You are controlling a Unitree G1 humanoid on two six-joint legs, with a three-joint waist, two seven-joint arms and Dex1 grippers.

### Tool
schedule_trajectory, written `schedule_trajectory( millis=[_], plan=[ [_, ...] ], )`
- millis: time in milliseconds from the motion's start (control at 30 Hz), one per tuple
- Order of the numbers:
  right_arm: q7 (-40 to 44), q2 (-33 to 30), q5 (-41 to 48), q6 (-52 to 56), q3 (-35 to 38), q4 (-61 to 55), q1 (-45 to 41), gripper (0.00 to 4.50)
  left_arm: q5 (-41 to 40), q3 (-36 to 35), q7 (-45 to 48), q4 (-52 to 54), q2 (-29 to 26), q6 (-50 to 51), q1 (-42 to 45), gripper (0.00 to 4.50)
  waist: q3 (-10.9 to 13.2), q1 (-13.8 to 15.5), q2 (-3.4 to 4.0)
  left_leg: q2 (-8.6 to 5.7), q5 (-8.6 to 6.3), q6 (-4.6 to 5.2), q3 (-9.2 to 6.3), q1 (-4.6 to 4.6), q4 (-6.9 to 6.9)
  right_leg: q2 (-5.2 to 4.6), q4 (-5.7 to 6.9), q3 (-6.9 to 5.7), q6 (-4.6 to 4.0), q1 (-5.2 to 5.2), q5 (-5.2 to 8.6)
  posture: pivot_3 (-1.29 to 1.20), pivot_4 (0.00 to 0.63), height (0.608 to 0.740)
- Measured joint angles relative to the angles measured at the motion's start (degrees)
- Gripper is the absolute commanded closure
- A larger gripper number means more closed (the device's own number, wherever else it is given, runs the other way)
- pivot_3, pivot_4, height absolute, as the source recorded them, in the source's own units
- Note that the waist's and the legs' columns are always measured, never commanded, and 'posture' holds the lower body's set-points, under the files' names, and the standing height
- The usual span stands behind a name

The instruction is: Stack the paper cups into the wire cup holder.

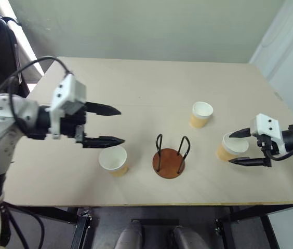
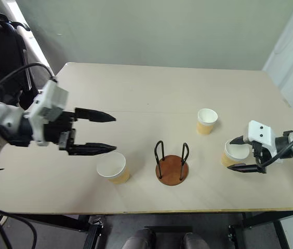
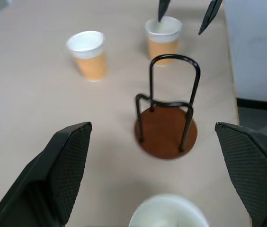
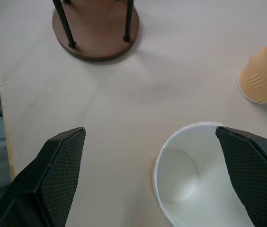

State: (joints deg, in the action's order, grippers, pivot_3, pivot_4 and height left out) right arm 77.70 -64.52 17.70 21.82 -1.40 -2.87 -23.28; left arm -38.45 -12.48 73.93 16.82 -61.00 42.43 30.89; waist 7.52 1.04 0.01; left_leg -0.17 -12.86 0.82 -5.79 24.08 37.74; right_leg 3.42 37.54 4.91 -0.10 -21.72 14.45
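Head views: wire cup holder, a round reddish-brown disc with thin black wire loops standing upright, near the front edge of a pale wooden table and empty. Three small tapered paper cups, white inside and yellow-tan outside, all upright and well apart from the holder: one just to its left, one behind it to the right, one further right. Left gripper raised above the table left of the holder, black fingers spread wide, nothing between them. Right gripper low at the right-hand cup, fingers wide, one over the cup's mouth and one outside its near wall, not closed on it.

Left wrist view: holder straight ahead between the spread fingers, two cups beyond it, the white rim of the nearest cup below; right gripper's fingertips above the far cup.

Right wrist view: open white mouth of the right-hand cup between the wide fingers, nearer one of them; base of the holder ahead; ribbed tan wall of another cup to one side.

Handling, judged: thin paper, very light, easily crushed or tipped, so best pinched gently across the stiffer rolled rim or upper wall. Taper favours nesting one cup inside another once lowered straight between the loops.
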Motion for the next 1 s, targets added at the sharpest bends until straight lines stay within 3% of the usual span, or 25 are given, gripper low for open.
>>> schedule_trajectory(
  millis=[267,367,733,1000],
  plan=[
    [1.28,1.09,-3.29,-1.86,-2.67,2.53,-1.34,0.0,-2.13,-2.04,-1.0,1.32,-0.43,-0.03,-2.88,0.03,0.0,-0.11,0.0,0.0,0.0,0.0,0.0,0.0,0.0,-0.01,0.01,-0.01,-0.09,-0.03,-0.05,0.0,0.15,0.74],
    [1.28,2.19,-4.74,-2.55,-4.71,2.53,-1.52,0.52,-2.38,-2.33,-1.66,1.32,-0.83,-0.09,-3.15,0.0,0.0,-0.29,0.0,0.02,0.0,0.0,0.0,0.0,-0.02,0.0,0.02,-0.01,-0.12,-0.05,-0.06,0.0,0.15,0.74],
    [0.65,5.26,-8.14,-4.65,-6.78,4.88,-4.21,4.34,-2.57,-2.94,-2.25,1.25,-1.59,-0.91,-3.64,0.0,0.01,-0.47,0.02,0.02,-0.01,-0.03,0.01,0.0,-0.13,-0.02,0.0,-0.01,-0.17,-0.1,-0.06,0.0,0.15,0.74],
    [4.39,3.32,0.09,-0.55,-1.4,1.84,-9.94,4.43,-2.31,-3.76,-2.7,0.16,-3.13,-2.17,-4.92,0.0,0.06,-0.63,0.1,0.02,0.05,-0.15,0.04,0.01,-0.38,-0.02,-0.01,-0.01,-0.32,-0.24,0.02,0.0,0.15,0.74]
  ],
)
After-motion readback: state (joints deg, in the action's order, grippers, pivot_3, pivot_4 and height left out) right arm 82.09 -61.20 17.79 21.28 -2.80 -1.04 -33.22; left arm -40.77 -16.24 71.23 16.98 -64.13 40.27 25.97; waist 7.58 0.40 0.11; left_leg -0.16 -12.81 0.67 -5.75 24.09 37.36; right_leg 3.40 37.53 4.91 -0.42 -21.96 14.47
